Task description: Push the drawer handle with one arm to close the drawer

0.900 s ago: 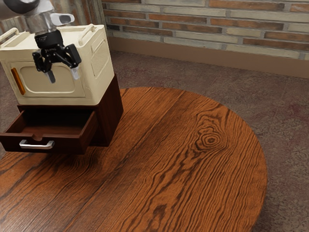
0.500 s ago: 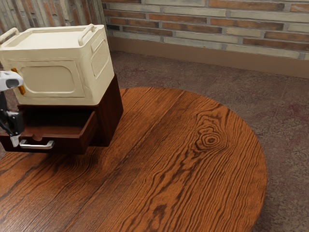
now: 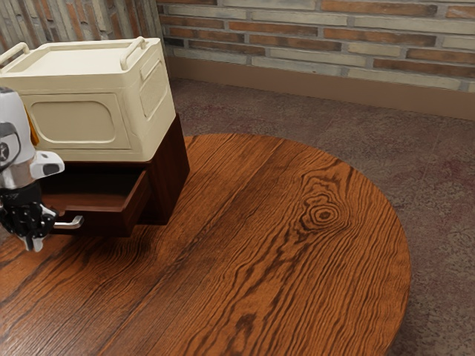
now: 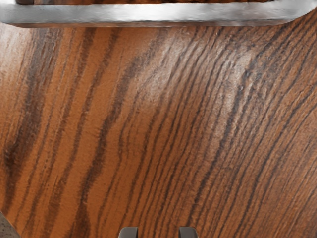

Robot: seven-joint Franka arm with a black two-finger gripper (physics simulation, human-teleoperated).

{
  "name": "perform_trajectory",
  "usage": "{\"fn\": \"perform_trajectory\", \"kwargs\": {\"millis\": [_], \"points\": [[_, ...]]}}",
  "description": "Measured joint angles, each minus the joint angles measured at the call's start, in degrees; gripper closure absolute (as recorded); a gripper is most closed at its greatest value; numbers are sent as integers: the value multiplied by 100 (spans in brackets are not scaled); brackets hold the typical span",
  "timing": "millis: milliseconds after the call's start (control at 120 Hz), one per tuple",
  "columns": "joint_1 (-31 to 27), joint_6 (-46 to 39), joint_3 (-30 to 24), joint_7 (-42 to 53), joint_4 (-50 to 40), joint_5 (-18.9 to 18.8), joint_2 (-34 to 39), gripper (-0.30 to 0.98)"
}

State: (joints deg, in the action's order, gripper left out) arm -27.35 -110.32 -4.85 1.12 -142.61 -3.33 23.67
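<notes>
Beneath the drawer [image 3: 104,222], your round worktop [image 3: 282,222] is stretching wide; above the drawer, a cream box [image 3: 82,119] is resting. The drawer is jutting open, your claw [image 3: 33,245] hovering before it, fingers spread, near its silver handle [image 3: 73,223].

I count one each: table [image 3: 297,252], box [image 3: 82,119], drawer [image 3: 102,222], silver handle [image 4: 158,15]

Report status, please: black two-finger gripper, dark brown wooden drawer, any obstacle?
Gripper open, in front of silver metal handle, holding nothing. Drawer standing open. No obstacle seen between gripper and handle.
</notes>
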Motion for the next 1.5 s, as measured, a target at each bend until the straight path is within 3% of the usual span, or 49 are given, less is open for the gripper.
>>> {"fn": "perform_trajectory", "kwargs": {"millis": [267, 992, 1425, 1500], "points": [[-7, -872, 9, 56, 364, 12, -730, 71], [-9, -2217, 82, -20, 1703, 96, -2333, 69], [-22, -3128, 97, -58, 2014, 68, -2860, 67], [-81, -3281, 110, -145, 1979, -41, -2901, 71]]}}
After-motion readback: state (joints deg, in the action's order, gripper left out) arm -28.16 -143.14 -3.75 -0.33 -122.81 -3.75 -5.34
